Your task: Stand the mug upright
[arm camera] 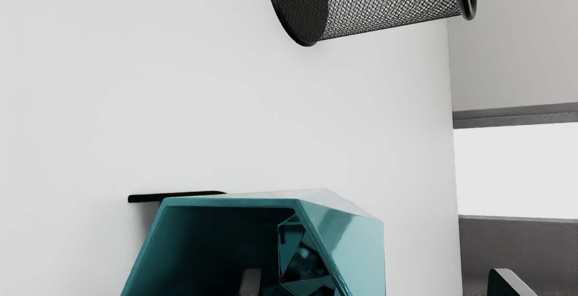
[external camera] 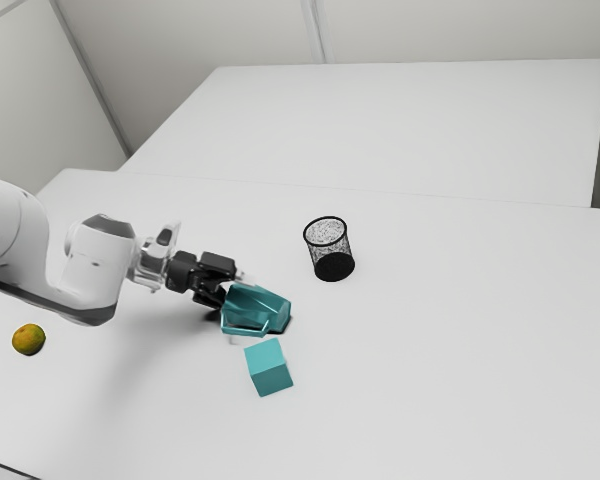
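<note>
Okay: mug on its side, gripper open at its mouth

Clock directions read off the exterior view, 12 at its top. Teal mug [external camera: 271, 302] lies tipped over on the white table [external camera: 430, 350], not upright. Mouth faces the gripper [external camera: 238, 306], which comes in from about 10 o'clock of the mug; base end points away, roughly 4 o'clock. Gripper is wide, holding nothing. Wrist view: one fingertip [arm camera: 250, 282] sits at the mug's open mouth, the other is outside, well apart from the outer wall, so part of the mug is between them without a squeeze. Whether the first one touches the inside, cannot tell.

Others: teal cube [external camera: 269, 368] near the mug at 6 o'clock. Black mesh bin [external camera: 328, 248], upright, at 1 to 2 o'clock of the mug, apart from it. Orange-yellow fruit [external camera: 28, 339] well off at about 9 o'clock, near the white arm [external camera: 100, 270].
</note>
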{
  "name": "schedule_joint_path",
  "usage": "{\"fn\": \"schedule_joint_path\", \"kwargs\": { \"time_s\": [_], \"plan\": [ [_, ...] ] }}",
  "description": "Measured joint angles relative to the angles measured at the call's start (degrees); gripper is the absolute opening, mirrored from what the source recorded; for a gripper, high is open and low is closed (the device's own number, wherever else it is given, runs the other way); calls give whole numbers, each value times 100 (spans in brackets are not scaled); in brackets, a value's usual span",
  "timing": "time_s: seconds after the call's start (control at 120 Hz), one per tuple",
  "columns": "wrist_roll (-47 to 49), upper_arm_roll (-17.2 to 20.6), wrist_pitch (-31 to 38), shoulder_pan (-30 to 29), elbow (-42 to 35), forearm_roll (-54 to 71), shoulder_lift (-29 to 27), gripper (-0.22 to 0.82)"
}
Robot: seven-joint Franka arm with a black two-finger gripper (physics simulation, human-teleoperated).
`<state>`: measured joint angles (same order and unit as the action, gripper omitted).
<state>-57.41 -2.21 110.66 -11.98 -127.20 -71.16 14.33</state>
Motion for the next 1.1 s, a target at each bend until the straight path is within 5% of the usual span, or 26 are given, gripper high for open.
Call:
{"fn": "schedule_joint_path", "kwargs": {
  "time_s": [0.475, 0.875, 1.1],
  "plan": [
    [11, 36, -9, 11, 1, -3, -46, -6],
    [70, 30, 5, 105, -20, 111, -657, -16],
    [422, 16, -136, 100, 490, 1404, -1017, -17]
  ]
}}
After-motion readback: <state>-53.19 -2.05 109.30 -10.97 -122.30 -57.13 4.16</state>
